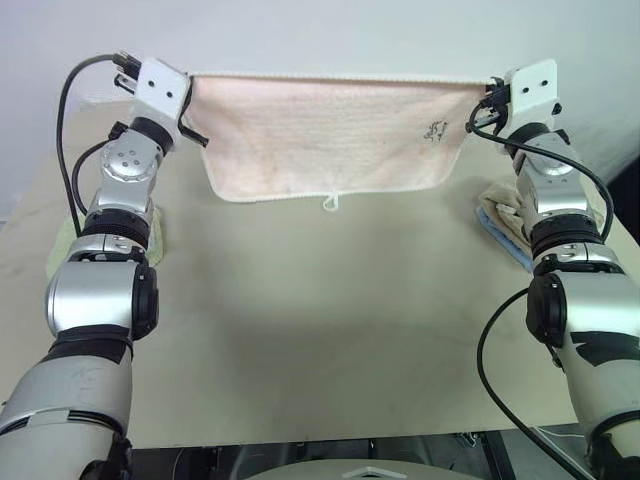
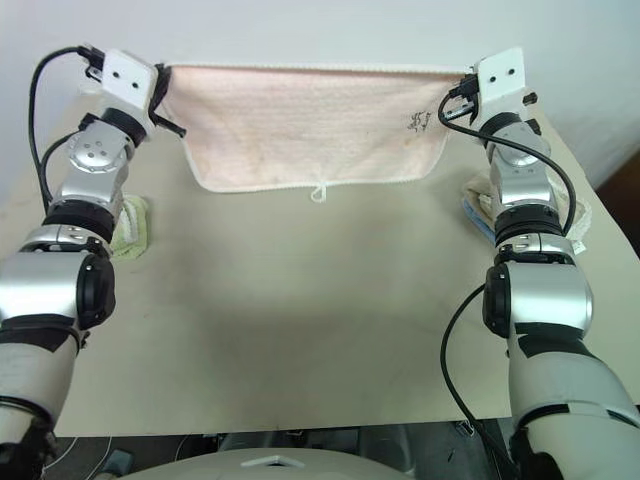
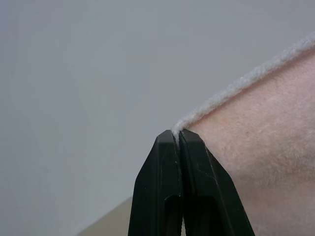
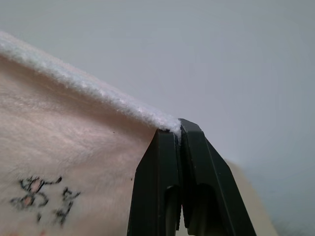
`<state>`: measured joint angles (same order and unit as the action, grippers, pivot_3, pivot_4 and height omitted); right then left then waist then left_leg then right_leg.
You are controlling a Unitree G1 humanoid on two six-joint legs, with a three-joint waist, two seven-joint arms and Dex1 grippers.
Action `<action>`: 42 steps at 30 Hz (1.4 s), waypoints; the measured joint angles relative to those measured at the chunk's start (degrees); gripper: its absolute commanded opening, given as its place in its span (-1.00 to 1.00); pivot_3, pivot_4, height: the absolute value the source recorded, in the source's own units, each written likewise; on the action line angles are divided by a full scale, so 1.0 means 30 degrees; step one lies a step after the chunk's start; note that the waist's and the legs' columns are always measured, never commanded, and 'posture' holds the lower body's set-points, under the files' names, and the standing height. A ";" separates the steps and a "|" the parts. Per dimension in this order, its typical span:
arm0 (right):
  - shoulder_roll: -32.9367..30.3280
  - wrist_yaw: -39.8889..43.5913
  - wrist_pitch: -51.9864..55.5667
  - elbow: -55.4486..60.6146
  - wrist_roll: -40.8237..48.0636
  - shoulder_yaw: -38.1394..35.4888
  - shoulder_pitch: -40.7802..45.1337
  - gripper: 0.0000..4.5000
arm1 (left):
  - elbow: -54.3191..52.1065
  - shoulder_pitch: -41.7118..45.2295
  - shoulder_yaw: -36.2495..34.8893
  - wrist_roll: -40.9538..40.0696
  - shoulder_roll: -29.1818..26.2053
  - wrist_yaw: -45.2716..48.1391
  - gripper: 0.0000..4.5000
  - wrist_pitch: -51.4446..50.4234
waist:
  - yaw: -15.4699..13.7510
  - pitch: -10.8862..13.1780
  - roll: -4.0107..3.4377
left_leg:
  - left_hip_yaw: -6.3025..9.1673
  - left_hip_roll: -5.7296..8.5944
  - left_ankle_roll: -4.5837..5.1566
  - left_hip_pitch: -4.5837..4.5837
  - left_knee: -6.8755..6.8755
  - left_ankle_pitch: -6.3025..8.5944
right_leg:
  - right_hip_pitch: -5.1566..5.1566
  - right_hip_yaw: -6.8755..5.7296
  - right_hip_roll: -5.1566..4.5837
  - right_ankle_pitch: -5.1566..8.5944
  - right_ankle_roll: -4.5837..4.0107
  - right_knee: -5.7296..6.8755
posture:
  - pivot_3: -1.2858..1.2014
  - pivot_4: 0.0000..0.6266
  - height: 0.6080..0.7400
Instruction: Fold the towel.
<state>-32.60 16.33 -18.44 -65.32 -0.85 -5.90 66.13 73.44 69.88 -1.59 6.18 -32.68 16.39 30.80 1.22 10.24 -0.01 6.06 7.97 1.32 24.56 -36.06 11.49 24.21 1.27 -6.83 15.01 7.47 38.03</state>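
Observation:
The pale pink towel (image 1: 330, 135) hangs stretched in the air above the far part of the table, its white-trimmed top edge taut between my two grippers. A small white loop (image 1: 330, 204) dangles from its lower edge, and a dark embroidered mark (image 1: 434, 131) sits near its right corner. My left gripper (image 3: 177, 133) is shut on the towel's top left corner. My right gripper (image 4: 178, 126) is shut on the top right corner, with the embroidered mark (image 4: 43, 197) close below it. Both grippers are raised and point forward.
The beige table (image 1: 320, 330) spreads below the hanging towel. A light green towel (image 2: 130, 228) lies by my left arm at the table's left side. A folded tan and blue cloth pile (image 1: 503, 226) lies at the right edge beside my right arm. A pale wall stands behind.

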 measured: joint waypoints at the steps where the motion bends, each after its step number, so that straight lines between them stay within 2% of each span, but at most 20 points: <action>1: -0.0003 0.0005 -0.0065 -0.0008 0.0027 -0.0026 0.0001 -0.99 | 0.0003 -0.0003 0.0000 -0.0001 -0.0005 0.0018 -1.00 0.0004 | 0.0012 0.0000 0.0000 | 0.0001 0.0000 0.0002 0.0000 -0.0001 0.0001 | 0.0000 0.0000 0.0000 0.0000 0.0000 0.0003 | 0.03 -0.52 0.82; 4: -0.0007 0.0851 0.0080 0.0002 0.0493 -0.0302 -0.0028 -0.99 | -0.0010 -0.0318 -0.0130 -0.0133 -0.0101 0.0781 -1.00 0.0064 | 0.0061 0.0000 0.0000 | 0.0000 -0.0001 0.0005 -0.0001 0.0002 0.0001 | 0.0002 0.0000 0.0003 0.0000 0.0001 0.0006 | 0.03 -0.52 0.82; 6: -0.0052 0.2514 0.0554 0.0526 0.1075 -0.0506 -0.0580 -0.99 | -0.0115 -0.1219 -0.0487 -0.0406 -0.0195 0.1964 -1.00 0.0279 | 0.0180 -0.0002 -0.0001 | 0.0001 -0.0001 0.0006 -0.0004 0.0004 0.0001 | -0.0003 -0.0002 0.0003 0.0000 0.0001 0.0005 | 0.03 -0.52 0.82; 10: -0.0201 0.7233 0.2842 0.3074 0.2636 -0.0541 -0.3594 -0.99 | -0.0135 -0.3770 -0.0976 -0.1415 -0.0313 0.5294 -1.00 0.0383 | 0.0433 -0.0002 0.0000 | 0.0006 0.0006 0.0027 0.0011 -0.0020 0.0011 | -0.0004 -0.0003 0.0001 -0.0002 0.0004 0.0007 | 0.03 -0.52 0.82; 13: -0.0505 0.9785 0.4951 0.5763 0.3668 -0.0486 -0.5844 -0.99 | -0.0491 -0.4888 -0.1505 -0.2349 -0.0355 0.7828 -1.00 0.0358 | 0.0449 0.0001 -0.0001 | 0.0010 0.0005 0.0028 0.0068 -0.0046 0.0010 | 0.0063 -0.0002 0.0000 -0.0007 0.0012 0.0032 | 0.03 -0.52 0.82; 14: -0.0909 1.0978 0.6009 0.7648 0.4320 -0.0487 -0.6898 -0.99 | -0.1248 -0.5509 -0.1814 -0.3032 -0.0449 0.9396 -1.00 0.0370 | 0.0444 0.0000 -0.0002 | 0.0011 0.0004 0.0028 0.0073 -0.0041 0.0011 | 0.0071 -0.0003 -0.0001 -0.0007 0.0011 0.0030 | 0.03 -0.52 0.82; 18: -0.2130 1.3107 0.8671 1.1075 0.5838 -0.0760 -0.8458 -0.99 | -0.2827 -0.7127 -0.2403 -0.4495 -0.0937 1.2917 -1.00 0.0018 | 0.0481 -0.0001 -0.0004 | 0.0012 -0.0008 0.0027 0.0072 -0.0055 0.0012 | 0.0066 -0.0004 0.0003 -0.0007 0.0011 0.0029 | 0.03 -0.52 0.82; 25: -0.3533 1.5794 1.1359 1.3507 0.7396 -0.1108 -1.0552 -0.99 | -0.7375 -1.0705 -0.3125 -0.7490 -0.1944 1.8452 -1.00 -0.3100 | 0.0428 -0.0002 -0.0004 | 0.0014 -0.0017 0.0024 0.0064 -0.0070 0.0012 | 0.0049 -0.0002 0.0000 -0.0007 0.0009 0.0029 | 0.03 -0.52 0.82; 28: -0.4364 1.7277 1.1949 1.3968 0.7832 -0.1129 -1.1342 -0.99 | -0.9826 -1.2682 -0.3337 -0.8923 -0.2785 2.0648 -1.00 -0.5488 | 0.0447 -0.0002 -0.0005 | 0.0014 -0.0026 0.0023 0.0064 -0.0062 0.0013 | 0.0051 0.0000 0.0001 -0.0006 0.0007 0.0026 | 0.03 -0.52 0.82; 35: -0.5933 2.0630 1.2869 1.5449 0.8974 -0.1184 -1.3273 -0.99 | -1.4222 -1.6010 -0.3888 -1.1080 -0.4322 2.2868 -1.00 -0.9724 | 0.0362 0.0000 -0.0014 | 0.0014 -0.0064 0.0009 -0.0042 -0.0054 0.0024 | -0.0006 -0.0001 -0.0003 0.0000 -0.0002 -0.0026 | 0.03 -0.52 0.82; 42: -0.7652 2.3578 1.3358 1.7341 0.9788 -0.1245 -1.5803 -0.99 | -1.6069 -1.8962 -0.4438 -1.1499 -0.5395 2.3934 -1.00 -1.1057 | 0.0334 -0.0001 -0.0016 | -0.0001 -0.0131 -0.0031 -0.0040 -0.0036 0.0048 | -0.0014 -0.0008 0.0006 0.0018 -0.0033 -0.0112 | 0.03 -0.52 0.82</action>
<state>-55.56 87.06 21.63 -13.30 28.51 -9.64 18.72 25.23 13.00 -14.91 -28.32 -48.86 88.19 -2.37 2.22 10.24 -0.06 6.06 7.58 1.23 24.44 -36.17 11.64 24.17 1.25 -6.81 15.07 7.37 37.69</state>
